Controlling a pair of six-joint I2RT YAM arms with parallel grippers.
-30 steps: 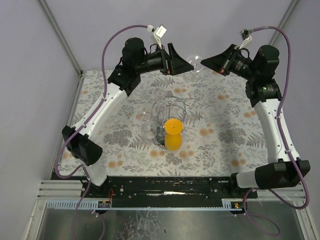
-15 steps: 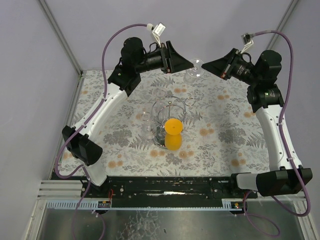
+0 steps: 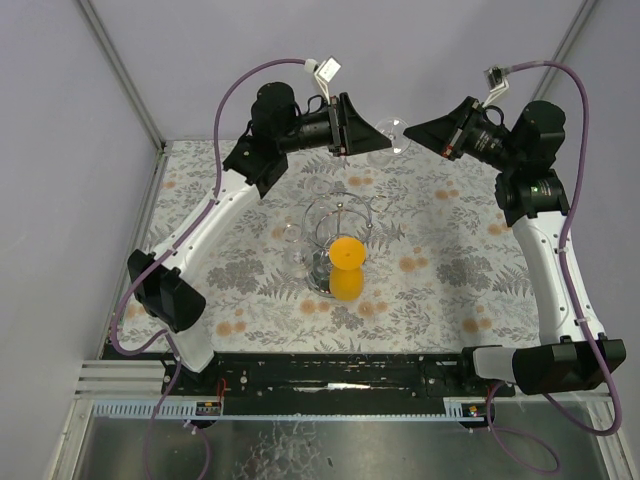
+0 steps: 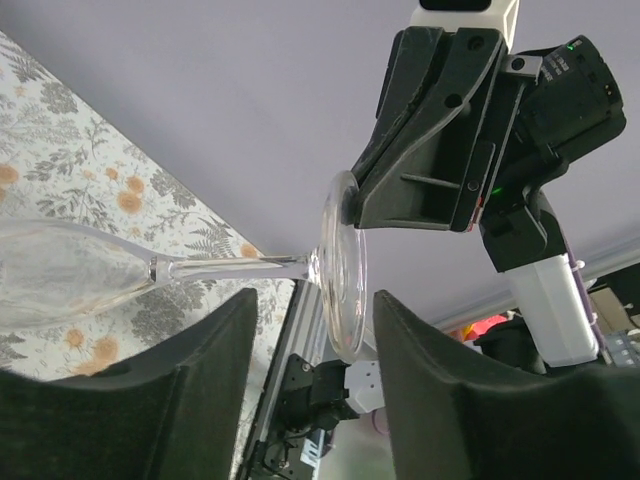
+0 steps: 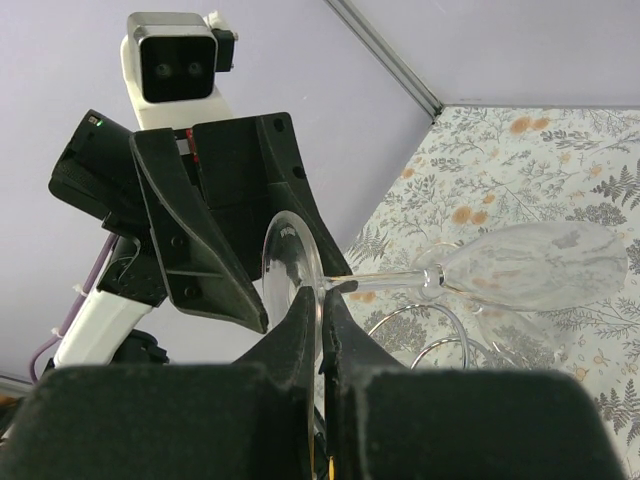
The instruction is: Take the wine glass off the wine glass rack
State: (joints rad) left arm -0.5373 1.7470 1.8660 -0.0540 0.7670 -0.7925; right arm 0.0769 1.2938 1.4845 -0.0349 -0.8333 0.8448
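Biggest thing first: the left arm (image 3: 225,200) has re-posed since half a second back. Its top joints have swung a touch rightward in the upper middle of the overhead shot, while the right arm (image 3: 545,260) has basically sat tight.

The wine glass rack (image 3: 340,215) stands mid-frame on the floral table (image 3: 450,270) with an orange cup-shaped thing (image 3: 347,268) on its near side. Neither gripper is anywhere near it.

The wine glass (image 3: 390,135) we care about is up in the air, upper middle of the overhead shot. It's hanging upside down between the two grippers, well apart from the rack.

The right gripper (image 5: 320,305) is pinched tight on the rim of the glass's foot. The left gripper (image 4: 315,310) is about half open and closing, with the foot rim sitting in the gap, and I can't see either of its pads (image 4: 200,380) touching it.

My read: this looks like a handoff that's going over to the left side, so the "off the rack" part is done. What's left is the left one closing on the foot before the right one lets go.
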